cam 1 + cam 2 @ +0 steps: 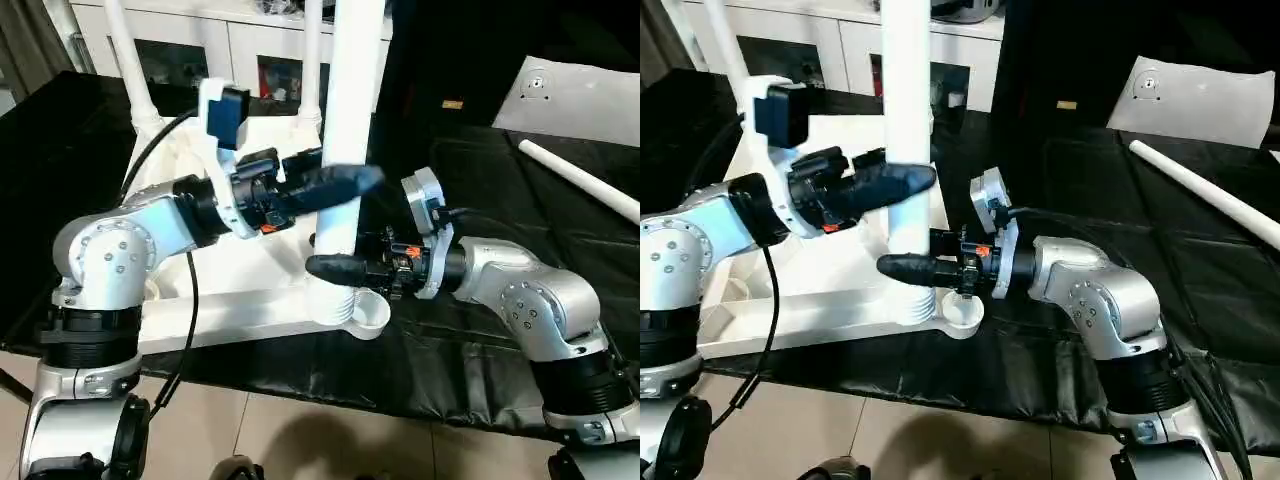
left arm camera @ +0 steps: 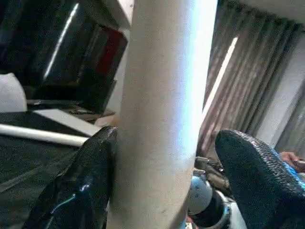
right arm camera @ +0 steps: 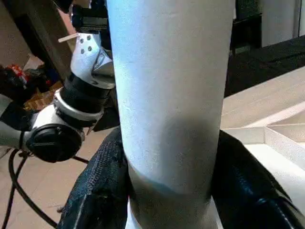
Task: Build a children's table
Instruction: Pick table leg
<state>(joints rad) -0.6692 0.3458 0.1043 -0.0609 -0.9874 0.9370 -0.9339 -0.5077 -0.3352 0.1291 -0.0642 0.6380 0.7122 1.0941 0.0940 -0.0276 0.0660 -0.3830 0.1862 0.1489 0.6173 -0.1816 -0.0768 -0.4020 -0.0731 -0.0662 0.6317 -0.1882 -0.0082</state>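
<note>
Tabletop: white, underside up, on the black-covered table; near corner socket at the table's front edge.
Upright leg: standing in that socket; not screwed in, base partly hidden.
Right gripper: clamped on the leg low down, both fingers against it.
Left gripper: higher on the leg, spread; one finger touching, the other apart.
Far legs: upright at rear corners.
Spare leg: lying flat, well to the right.
</note>
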